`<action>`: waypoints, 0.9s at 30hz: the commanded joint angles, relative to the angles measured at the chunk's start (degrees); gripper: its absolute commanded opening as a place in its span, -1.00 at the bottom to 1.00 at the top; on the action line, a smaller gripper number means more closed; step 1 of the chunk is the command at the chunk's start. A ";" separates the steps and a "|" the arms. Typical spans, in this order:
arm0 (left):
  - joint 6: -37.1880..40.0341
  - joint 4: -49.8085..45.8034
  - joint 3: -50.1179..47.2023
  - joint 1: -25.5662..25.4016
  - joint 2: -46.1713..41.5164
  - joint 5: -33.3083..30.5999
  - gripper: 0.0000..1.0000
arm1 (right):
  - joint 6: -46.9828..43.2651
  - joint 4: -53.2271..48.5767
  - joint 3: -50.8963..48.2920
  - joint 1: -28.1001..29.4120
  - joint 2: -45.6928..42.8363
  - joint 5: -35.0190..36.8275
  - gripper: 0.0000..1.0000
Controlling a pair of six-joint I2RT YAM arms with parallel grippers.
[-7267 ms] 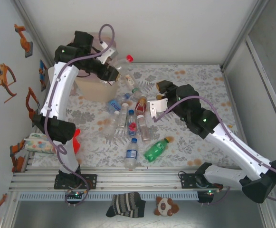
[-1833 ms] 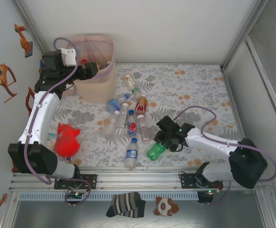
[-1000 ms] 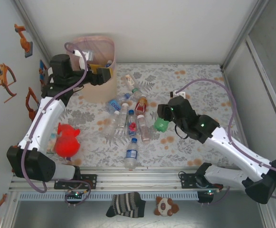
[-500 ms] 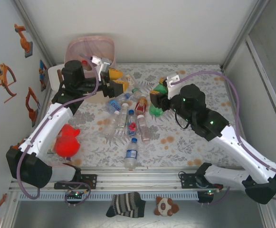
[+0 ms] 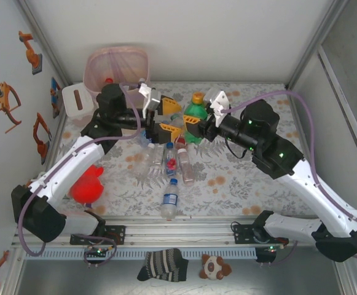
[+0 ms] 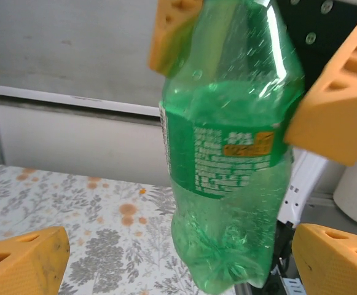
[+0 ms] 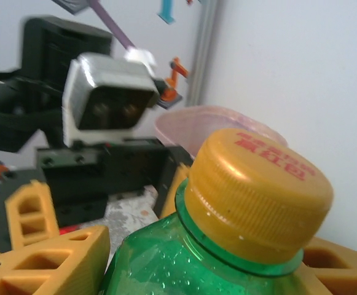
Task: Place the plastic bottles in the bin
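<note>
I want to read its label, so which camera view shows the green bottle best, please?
The left wrist view: the green bottle is close, label facing the camera. The right wrist view gives its yellow cap and shoulder; the top external view shows it small, from above.

Both arms stretched inward, wrists facing each other — the left tool gaped wide, while the right tool clamped an upright green bottle just beside it.
</note>
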 commanded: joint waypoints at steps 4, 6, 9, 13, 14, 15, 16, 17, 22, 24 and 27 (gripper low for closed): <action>2.56 2.05 3.62 -3.72 2.05 4.86 0.84 | -2.06 3.03 3.52 -0.19 0.10 -10.13 -0.07; 2.53 2.14 4.09 -4.53 2.48 4.99 0.80 | -1.71 3.67 3.61 -0.19 0.10 -11.25 -0.07; 2.34 3.17 4.52 -5.80 3.10 5.17 0.71 | -1.19 4.43 3.61 -0.19 0.18 -12.42 -0.07; 1.88 4.04 4.89 -7.35 3.49 5.18 0.51 | -0.81 4.76 3.61 -0.19 0.20 -12.69 -0.07; 1.61 4.61 4.81 -7.59 3.49 5.18 0.47 | -0.73 4.82 3.61 -0.19 0.13 -12.69 -0.08; 1.18 5.36 4.67 -7.84 3.48 5.07 0.43 | -0.56 4.91 3.52 -0.19 0.10 -12.61 -0.08; 0.79 5.96 4.59 -8.07 3.48 5.05 0.38 | -0.47 4.93 3.43 -0.20 0.02 -12.52 -0.08; 0.73 6.11 4.54 -8.30 3.50 5.08 0.34 | -0.49 4.93 3.43 -0.19 -0.06 -12.52 -0.08; 1.16 6.24 4.54 -8.58 3.17 5.07 0.16 | -0.31 4.98 2.99 -0.19 -0.74 -12.43 -0.09; 1.51 5.96 4.50 -8.64 2.97 5.05 0.10 | -0.27 4.99 2.82 -0.19 -1.08 -12.34 -0.08; 2.27 5.43 4.54 -8.57 2.60 5.09 0.01 | -0.72 5.05 2.34 -0.19 -1.63 -12.19 -0.08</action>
